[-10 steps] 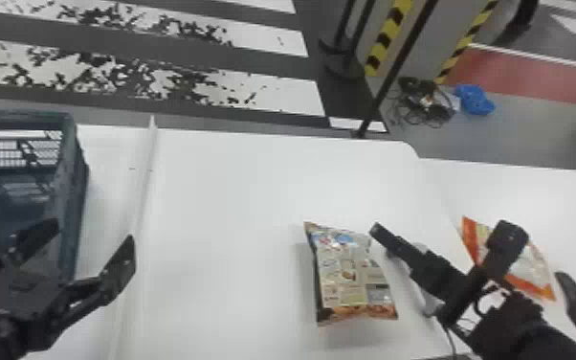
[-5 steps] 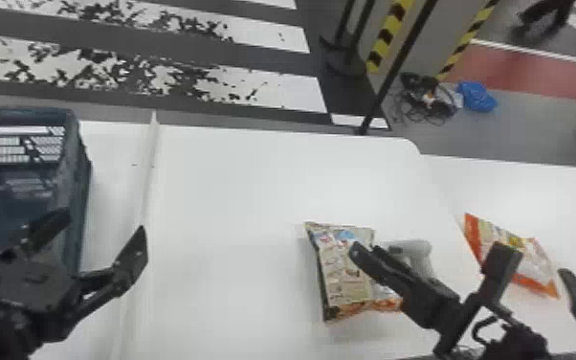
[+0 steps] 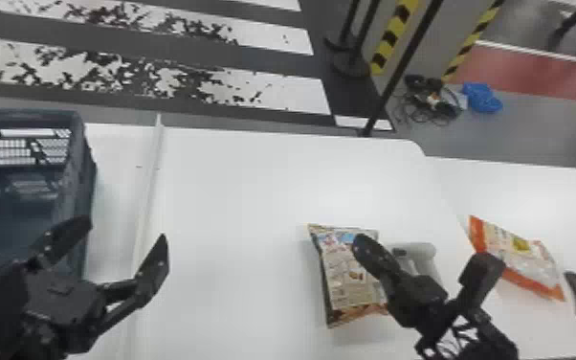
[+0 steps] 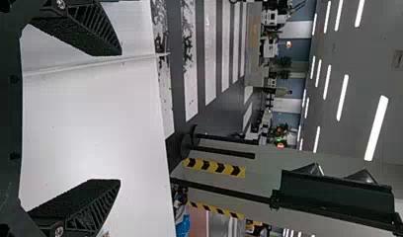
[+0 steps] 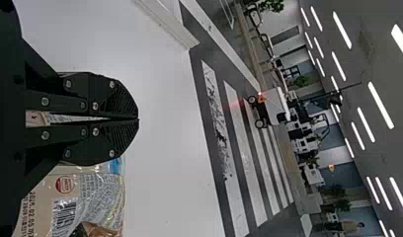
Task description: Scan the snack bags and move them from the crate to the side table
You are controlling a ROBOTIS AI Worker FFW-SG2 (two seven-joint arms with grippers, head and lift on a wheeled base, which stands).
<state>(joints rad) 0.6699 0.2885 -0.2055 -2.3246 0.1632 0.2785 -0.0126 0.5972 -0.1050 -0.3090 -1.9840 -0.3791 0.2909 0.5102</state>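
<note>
The left pincer (image 3: 122,232) is spread wide, with nothing held, near the right wall of the crate (image 3: 80,172). The right pincer (image 3: 361,243) is closed, its tips together and nothing gripped, and is poised over the beige snack bag (image 3: 344,277) on the counter (image 3: 234,215). Farther right, an orange-edged bag (image 3: 521,253) is laid on the side table (image 3: 531,191).

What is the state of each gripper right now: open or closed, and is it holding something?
Left gripper: open, fingers wide apart, holding nothing.
Right gripper: closed, fingertips meeting, nothing visible between the tips.
</note>
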